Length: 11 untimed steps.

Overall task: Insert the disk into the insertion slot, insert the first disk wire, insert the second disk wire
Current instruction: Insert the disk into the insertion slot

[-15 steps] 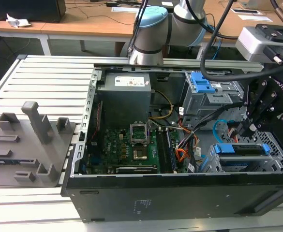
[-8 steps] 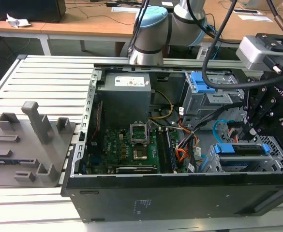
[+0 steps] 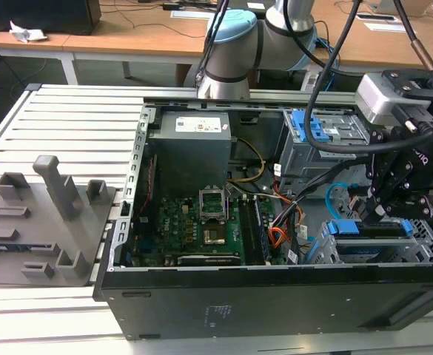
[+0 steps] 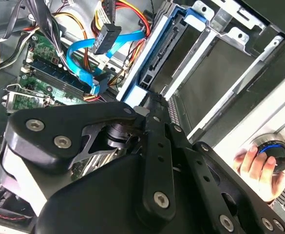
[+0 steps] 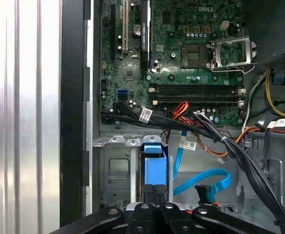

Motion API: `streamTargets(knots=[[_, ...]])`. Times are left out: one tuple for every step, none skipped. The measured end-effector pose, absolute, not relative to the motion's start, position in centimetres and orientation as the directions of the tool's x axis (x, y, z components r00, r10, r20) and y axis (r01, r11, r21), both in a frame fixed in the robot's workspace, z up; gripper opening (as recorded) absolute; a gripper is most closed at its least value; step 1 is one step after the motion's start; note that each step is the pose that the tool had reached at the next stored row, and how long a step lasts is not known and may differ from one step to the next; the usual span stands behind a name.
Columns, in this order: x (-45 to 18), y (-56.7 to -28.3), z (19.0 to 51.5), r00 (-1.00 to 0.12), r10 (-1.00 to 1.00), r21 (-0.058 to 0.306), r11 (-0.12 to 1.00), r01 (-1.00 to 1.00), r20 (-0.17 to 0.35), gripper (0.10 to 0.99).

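- The gripper (image 5: 159,191) sits low at the exterior view's right, reaching down into the open computer case (image 3: 275,296). Its fingers are drawn close together against the end of the disk (image 5: 154,168).
- The disk stands on edge with its blue carrier outward, lined up with the insertion slot (image 5: 103,180). That is probably so it can slide straight along the grey cage walls (it looks partly in, judging by how the cage flanks it).
- The second disk wire (image 5: 200,177) loops loose just beside the slot, its dark plug (image 5: 205,191) hanging free and joined to nothing. I take it to be not yet inserted.
- The first disk wire (image 4: 106,35) ends in a dark plug that also hangs free, beside the disk cage.
- A person's hand (image 4: 256,170) rests on a blue-ringed knob (image 4: 275,152) outside the case, in the second wrist view (likely a control kept within reach).
- Hard to tell: whether the fingers pinch the carrier or only press on it, since the gripper's own body covers the contact.
- The disk's label, its far end and how deep it sits are hidden by the cage.
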State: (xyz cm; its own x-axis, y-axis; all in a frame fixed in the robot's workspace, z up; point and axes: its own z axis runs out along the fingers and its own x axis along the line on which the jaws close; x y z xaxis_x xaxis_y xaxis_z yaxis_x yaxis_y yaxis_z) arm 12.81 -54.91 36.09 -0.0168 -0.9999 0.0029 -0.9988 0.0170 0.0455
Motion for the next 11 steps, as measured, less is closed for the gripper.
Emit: streamTargets(knots=[[12.8,-54.9,35.9,-0.017,-1.0,0.046,0.017,-0.999,0.003,0.106],[12.8,-54.9,35.8,-0.017,-1.0,0.046,0.017,-0.999,0.003,0.106],[12.8,-54.9,35.6,-0.017,-1.0,0.046,0.017,-0.999,0.003,0.106],[12.8,-54.9,35.2,-0.017,-1.0,0.046,0.017,-0.999,0.003,0.106],[12.8,-54.9,34.9,-0.017,-1.0,0.046,0.017,-0.999,0.003,0.106],[12.8,-54.9,34.6,-0.017,-1.0,0.046,0.017,-0.999,0.003,0.106],[12.8,-54.9,34.5,-0.017,-1.0,0.046,0.017,-0.999,0.003,0.106],[12.8,-54.9,34.2,-0.017,-1.0,0.046,0.017,-0.999,0.003,0.106],[12.8,-54.9,33.9,-0.017,-1.0,0.046,0.017,-0.999,0.003,0.106],[12.8,-54.9,33.6,-0.017,-1.0,0.046,0.017,-0.999,0.004,0.106],[12.8,-54.9,33.4,-0.017,-1.0,0.046,0.017,-0.999,0.004,0.106]])
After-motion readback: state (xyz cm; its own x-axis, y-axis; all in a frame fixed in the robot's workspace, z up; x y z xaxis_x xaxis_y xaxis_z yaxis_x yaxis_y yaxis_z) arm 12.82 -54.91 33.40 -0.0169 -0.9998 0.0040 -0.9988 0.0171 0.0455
